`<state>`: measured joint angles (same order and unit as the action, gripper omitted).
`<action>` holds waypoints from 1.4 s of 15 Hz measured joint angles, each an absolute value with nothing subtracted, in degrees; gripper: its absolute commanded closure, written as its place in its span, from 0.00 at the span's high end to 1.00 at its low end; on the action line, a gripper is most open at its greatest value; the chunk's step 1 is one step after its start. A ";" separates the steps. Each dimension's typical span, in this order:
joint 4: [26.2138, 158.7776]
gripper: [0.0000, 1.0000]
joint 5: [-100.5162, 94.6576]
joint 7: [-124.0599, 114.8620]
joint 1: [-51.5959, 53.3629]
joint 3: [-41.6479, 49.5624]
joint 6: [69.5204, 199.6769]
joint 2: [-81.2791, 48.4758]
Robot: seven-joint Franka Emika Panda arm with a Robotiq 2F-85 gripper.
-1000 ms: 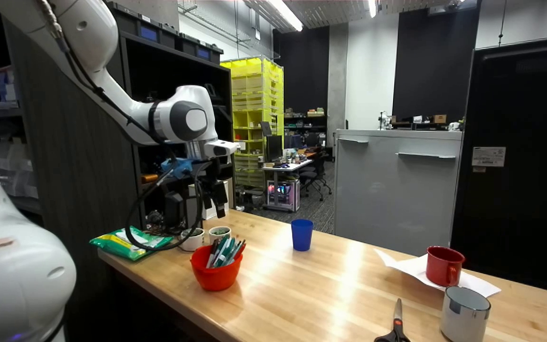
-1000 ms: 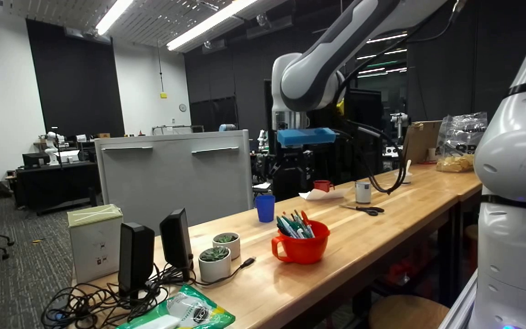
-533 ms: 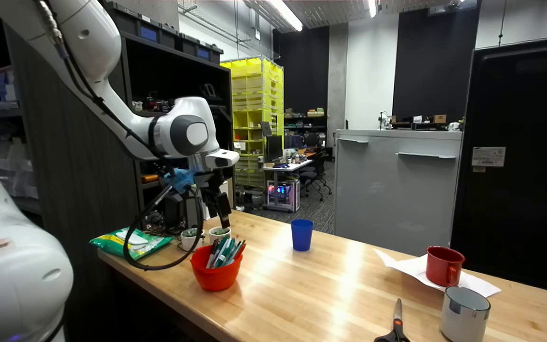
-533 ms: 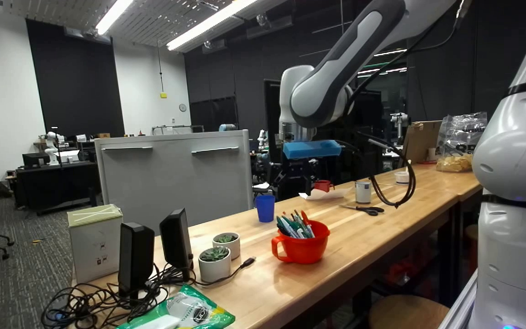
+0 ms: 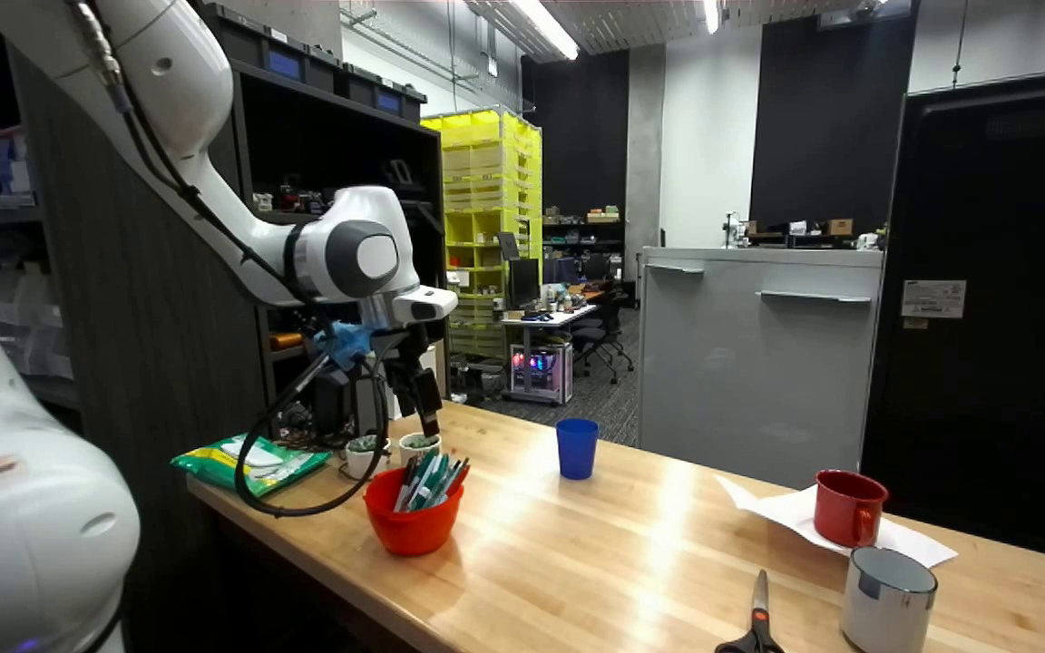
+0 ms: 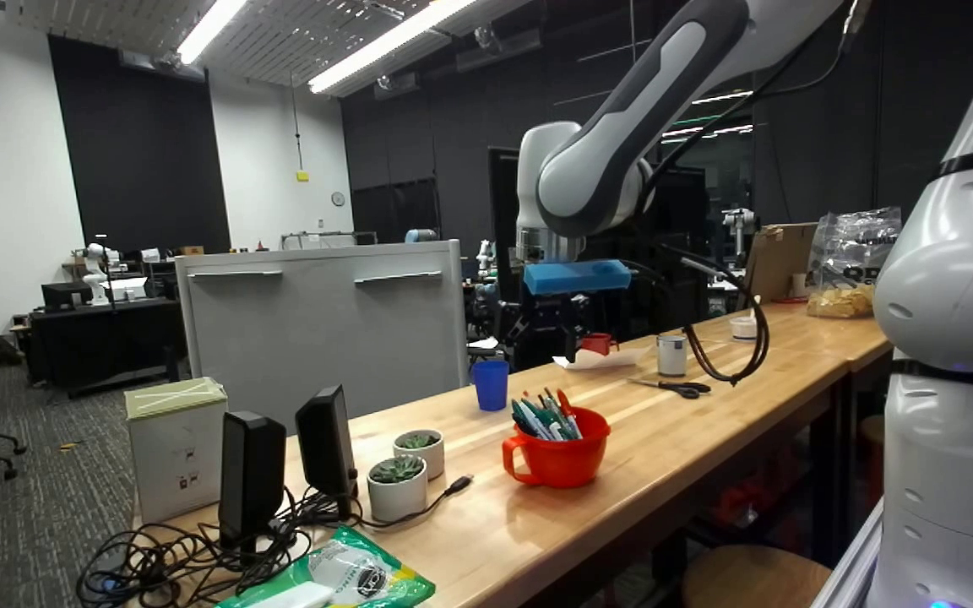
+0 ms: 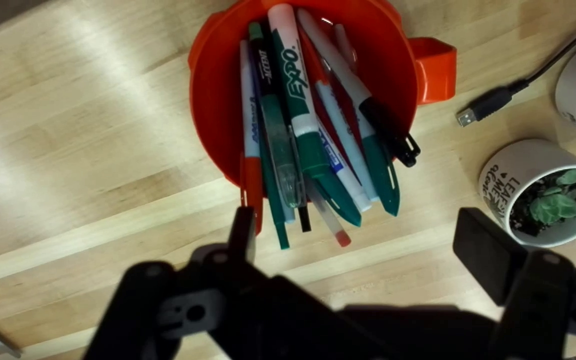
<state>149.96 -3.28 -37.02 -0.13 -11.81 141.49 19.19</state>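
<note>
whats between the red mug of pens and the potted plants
A black USB plug lies on the wood tabletop between the mug's handle and the pots, as the wrist view shows.

Pens and markers (image 7: 312, 145) lean in an upright orange-red cup (image 6: 567, 460) on the table (image 5: 577, 544).

Ceiling lights (image 6: 389, 46) are glowing white and bright glare is streaking the table (image 5: 532, 562), while the cabinet (image 5: 178, 345) is standing in dimness. In the wrist view, pale glare is crossing the table, the pens (image 7: 303, 125) are showing sharply, and the nearer black fingers (image 7: 490, 257) are blurring out of focus.
</note>
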 measured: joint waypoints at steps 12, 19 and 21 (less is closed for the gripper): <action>153.91 1.00 -2.75 -37.75 -1.63 -8.69 148.86 13.90; 157.59 1.00 -7.77 -47.71 -3.10 -10.44 155.92 13.60; 158.42 1.00 -11.13 -51.63 -4.37 -11.47 157.36 13.61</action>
<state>158.42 -11.13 -51.63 -4.37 -11.47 157.36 13.61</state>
